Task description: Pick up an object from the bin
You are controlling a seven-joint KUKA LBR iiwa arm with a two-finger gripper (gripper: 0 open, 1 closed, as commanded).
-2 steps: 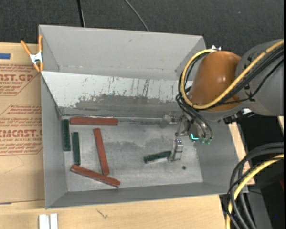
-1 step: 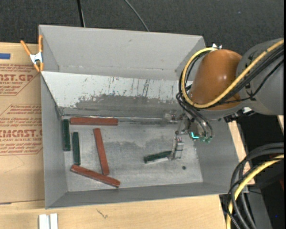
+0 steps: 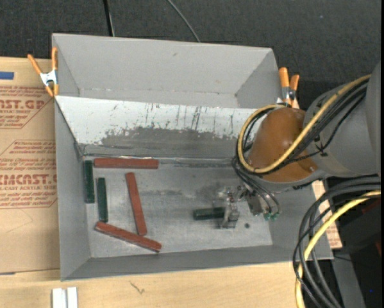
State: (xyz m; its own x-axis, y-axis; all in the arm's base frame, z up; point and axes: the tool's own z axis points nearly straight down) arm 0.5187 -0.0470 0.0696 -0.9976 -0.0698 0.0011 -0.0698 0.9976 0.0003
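Gripper (image 3: 230,215) low at right end of green stick (image 3: 208,215), centre-right of bin (image 3: 179,191) floor. Open or closed: cannot tell. Risk: end-only hold, off balance — pivot and slip-out on lift.

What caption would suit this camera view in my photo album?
Robot arm's end effector down at a dark green bar in the grey bin.

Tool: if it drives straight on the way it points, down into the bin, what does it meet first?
Probably the short dark green bar, whose right end lies just under the tool; beside that, bare bin floor. Depth is unclear from above, so contact can't be judged.
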